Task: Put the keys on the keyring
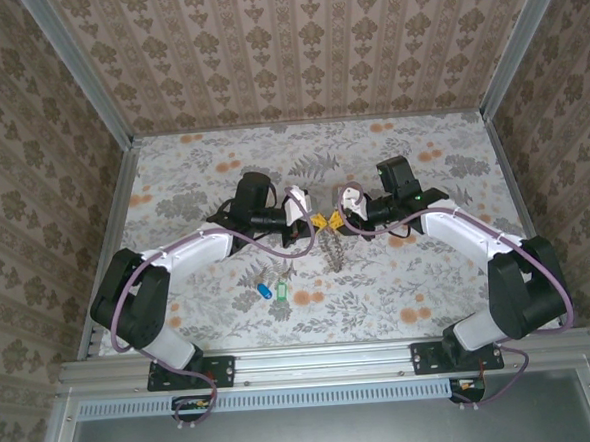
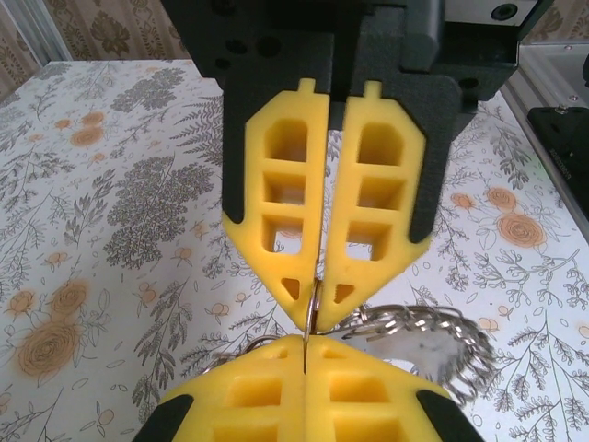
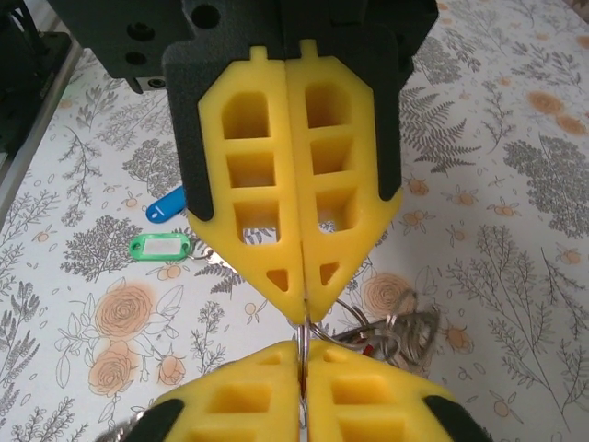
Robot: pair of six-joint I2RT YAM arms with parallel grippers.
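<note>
At the middle of the table (image 1: 428, 273), the left gripper (image 2: 317, 284) and the right gripper (image 3: 302, 311) are set tip to tip. Each is pinched together on the thin keyring (image 2: 312, 315), which is held edge-on between them. A bunch of keys (image 2: 423, 336) is seen hanging just beside the tips, seemingly from the keyring. A blue key (image 3: 166, 204) and a green key (image 3: 158, 246) are laid flat nearer the bases, on the left arm's side, so the left gripper is judged the closer.

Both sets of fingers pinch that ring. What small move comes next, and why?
Probably open the left gripper and let go: the right gripper also pinches the keyring, and the blue key and green key lie loose on the left's side.
</note>
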